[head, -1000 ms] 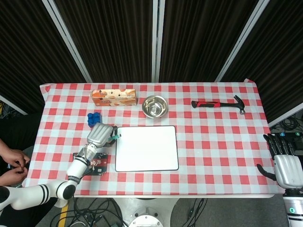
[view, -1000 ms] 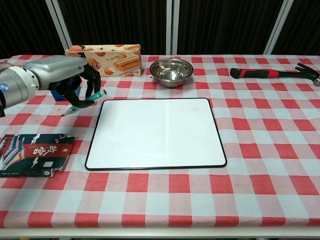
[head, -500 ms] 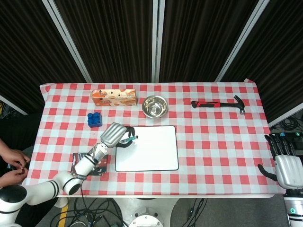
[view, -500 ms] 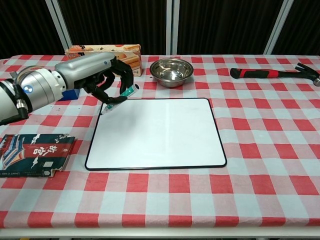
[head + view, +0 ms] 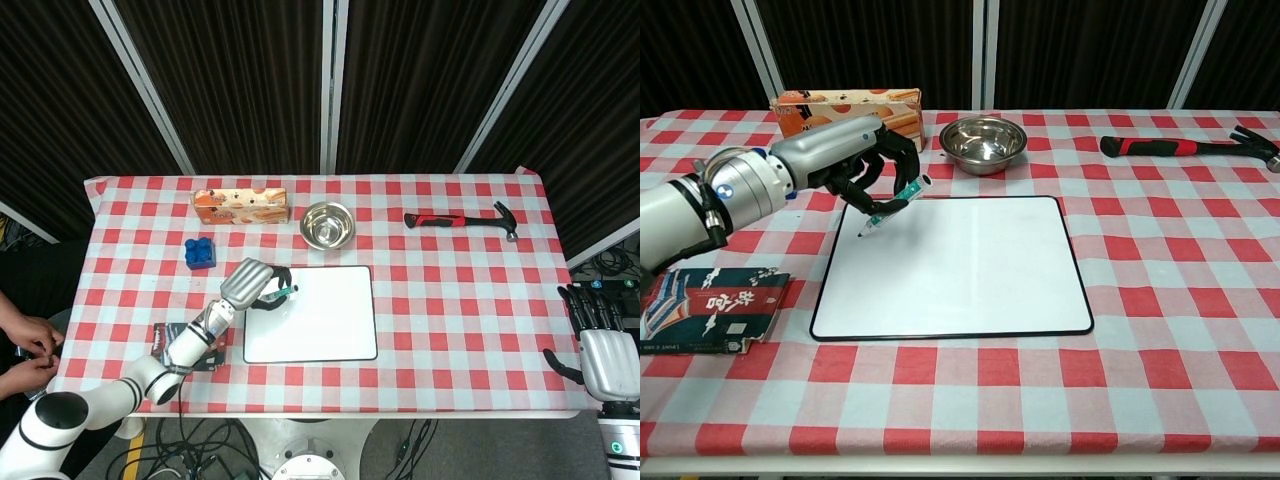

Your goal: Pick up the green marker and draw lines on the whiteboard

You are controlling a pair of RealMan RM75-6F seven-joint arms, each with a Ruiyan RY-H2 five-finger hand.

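left hand (image 5: pixel 855 160) grips green marker (image 5: pixel 895 203) (tilted) | tip over whiteboard (image 5: pixel 960 270) | right hand (image 5: pixel 600 340) idle, fingers apart

Left hand (image 5: pixel 845 160) clenched, right hand (image 5: pixel 608 352) idle

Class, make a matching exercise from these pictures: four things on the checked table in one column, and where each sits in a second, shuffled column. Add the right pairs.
Things:
1. green marker
2. round steel bowl
3. red-and-black hammer
4. dark printed booklet

Places:
A. far right of the table
B. near left edge, beside the white whiteboard
C. held in the left hand, tip over the whiteboard's top left corner
D. just behind the whiteboard

Pairs: 1-C, 2-D, 3-A, 4-B
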